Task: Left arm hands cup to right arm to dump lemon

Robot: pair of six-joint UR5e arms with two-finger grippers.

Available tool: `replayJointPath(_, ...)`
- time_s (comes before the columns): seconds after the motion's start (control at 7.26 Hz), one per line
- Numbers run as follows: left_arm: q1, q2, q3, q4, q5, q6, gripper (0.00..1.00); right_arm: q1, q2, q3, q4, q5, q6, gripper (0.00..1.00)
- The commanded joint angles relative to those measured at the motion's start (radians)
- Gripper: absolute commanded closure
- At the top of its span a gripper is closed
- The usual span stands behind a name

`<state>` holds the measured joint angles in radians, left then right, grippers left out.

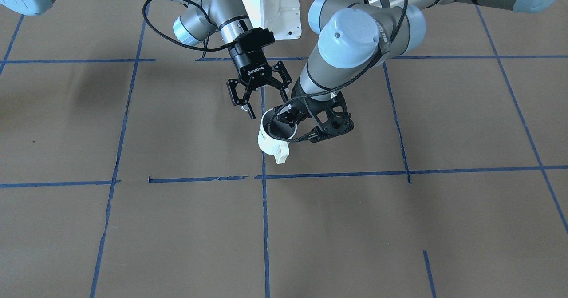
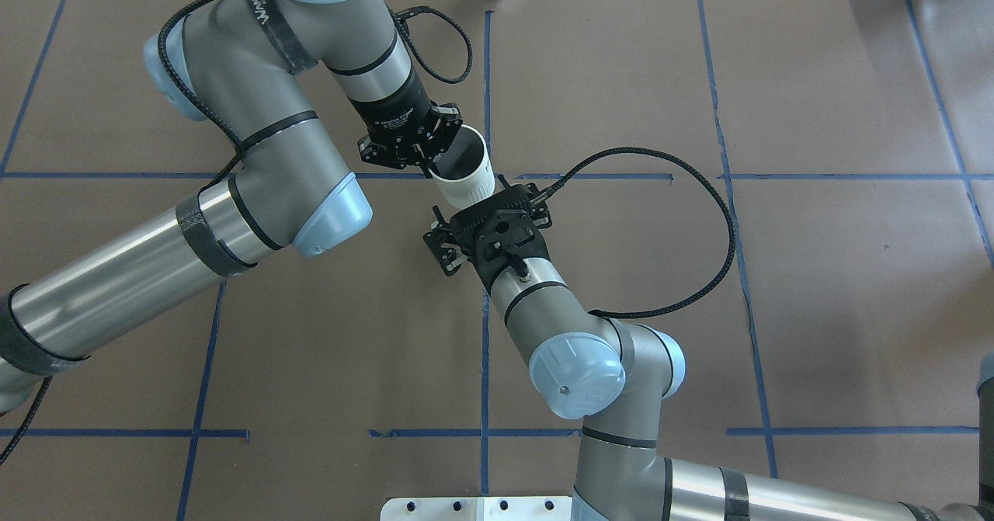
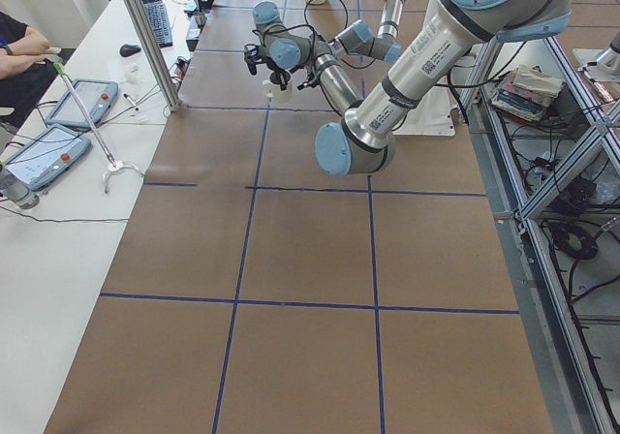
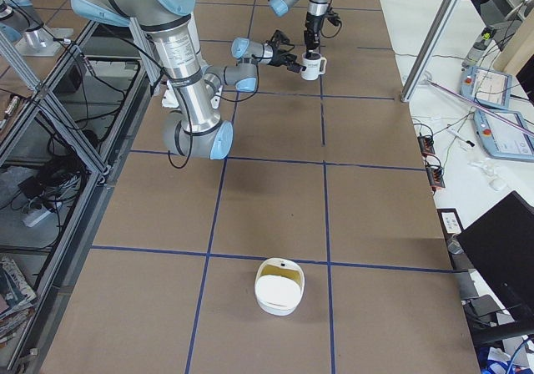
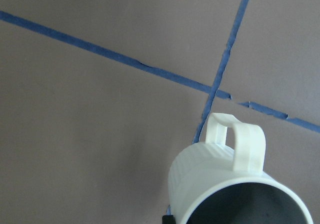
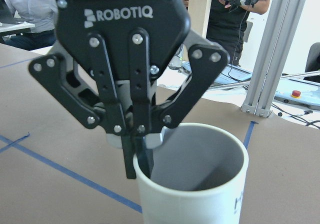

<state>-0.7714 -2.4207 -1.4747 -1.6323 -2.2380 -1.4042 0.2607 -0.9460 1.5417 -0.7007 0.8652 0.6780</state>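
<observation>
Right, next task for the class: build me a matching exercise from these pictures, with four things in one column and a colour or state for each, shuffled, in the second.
Things
1. cup
2. left fingers
3. right fingers
4. tape lines

Colours or states
A. spread open, holding nothing
B. blue, crossing on the brown table
C. clamped on a rim, one inside and one outside
D. white, with a loop handle

Pairs: 1-D, 2-C, 3-A, 4-B
</observation>
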Motion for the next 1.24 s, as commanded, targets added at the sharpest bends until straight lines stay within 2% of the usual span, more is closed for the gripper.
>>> replayJointPath(0.0, -0.070, -0.003, 0.073, -0.041, 0.000, 0.062, 1.00, 0.000, 0.000, 0.000, 0.010, -0.002, 0.008, 0.01)
replayJointPath(0.14, -0.112, 0.000, 0.074, -0.034, -0.005, 0.103, 1.00, 0.000, -0.002, 0.003, 0.015, -0.002, 0.015, 0.01)
replayJointPath(0.41, -0.185, 0.035, 0.064, 0.094, -0.026, 0.282, 1.00, 0.002, 0.004, 0.011, 0.012, 0.001, 0.005, 0.00)
replayJointPath(0.55, -0.231, 0.104, 0.006, 0.133, -0.028, 0.391, 1.00, 0.015, 0.009, 0.012, 0.006, 0.039, 0.005, 0.00)
replayJointPath(0.69, -0.267, 0.191, -0.060, 0.138, -0.029, 0.480, 1.00, 0.059, 0.007, 0.011, -0.006, 0.167, 0.015, 0.00)
replayJointPath(0.83, -0.285, 0.271, -0.138, 0.140, -0.028, 0.552, 1.00, 0.110, 0.006, 0.012, -0.096, 0.266, 0.032, 0.00)
replayJointPath(0.96, -0.302, 0.355, -0.209, 0.140, -0.028, 0.620, 1.00, 0.164, 0.006, 0.018, -0.221, 0.338, 0.061, 0.00)
replayJointPath(1.1, -0.325, 0.446, -0.267, 0.138, -0.028, 0.692, 1.00, 0.233, 0.000, 0.058, -0.358, 0.453, 0.061, 0.00)
